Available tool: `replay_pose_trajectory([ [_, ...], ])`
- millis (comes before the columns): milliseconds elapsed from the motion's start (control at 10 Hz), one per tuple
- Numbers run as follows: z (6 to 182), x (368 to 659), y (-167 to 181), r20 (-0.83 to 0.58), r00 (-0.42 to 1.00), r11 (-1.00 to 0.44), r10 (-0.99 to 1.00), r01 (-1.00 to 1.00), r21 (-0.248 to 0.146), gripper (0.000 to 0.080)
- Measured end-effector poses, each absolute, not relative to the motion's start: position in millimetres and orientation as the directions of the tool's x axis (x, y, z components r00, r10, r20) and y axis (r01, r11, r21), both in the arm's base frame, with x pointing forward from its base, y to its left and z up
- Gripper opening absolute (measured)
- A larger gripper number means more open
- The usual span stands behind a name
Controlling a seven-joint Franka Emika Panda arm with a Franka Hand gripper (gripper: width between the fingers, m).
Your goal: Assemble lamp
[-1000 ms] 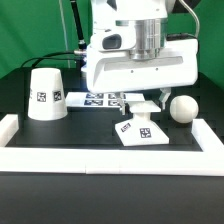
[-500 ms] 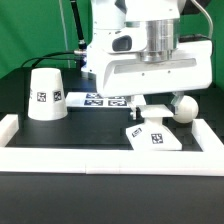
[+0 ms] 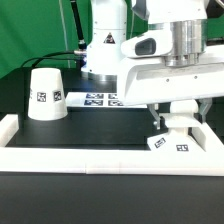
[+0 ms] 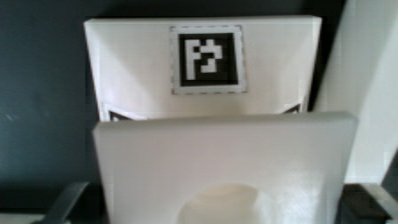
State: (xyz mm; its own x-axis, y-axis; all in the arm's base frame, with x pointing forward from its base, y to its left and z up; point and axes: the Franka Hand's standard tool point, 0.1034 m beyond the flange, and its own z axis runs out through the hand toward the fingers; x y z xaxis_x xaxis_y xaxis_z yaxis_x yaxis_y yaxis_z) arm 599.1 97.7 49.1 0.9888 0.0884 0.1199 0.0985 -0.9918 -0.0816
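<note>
The gripper [image 3: 176,125] stands low over the flat square base [image 3: 172,146], near the white border wall's [image 3: 90,158] corner at the exterior view's right (jaw grip: closed on it), apparently seating it there; next, it must lift clear without dragging it.

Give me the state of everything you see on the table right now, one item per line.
shade: upright on its wide end, standing free.
base: tagged face up, beneath the gripper, by the front wall.
bulb: partly hidden behind the gripper; state unclear.
gripper: low over the base; closed on it.
marker board: lying flat.
</note>
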Motion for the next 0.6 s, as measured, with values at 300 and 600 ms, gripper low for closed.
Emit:
replay_pose_trajectory([
  [300,49.6,606.8,97.8,0.127,0.990,-0.993,0.068,0.079,-0.084,0.0534],
  [600,49.4,608.4,97.8,0.130,0.989,-0.993,0.069,0.081,-0.084,0.0534],
])
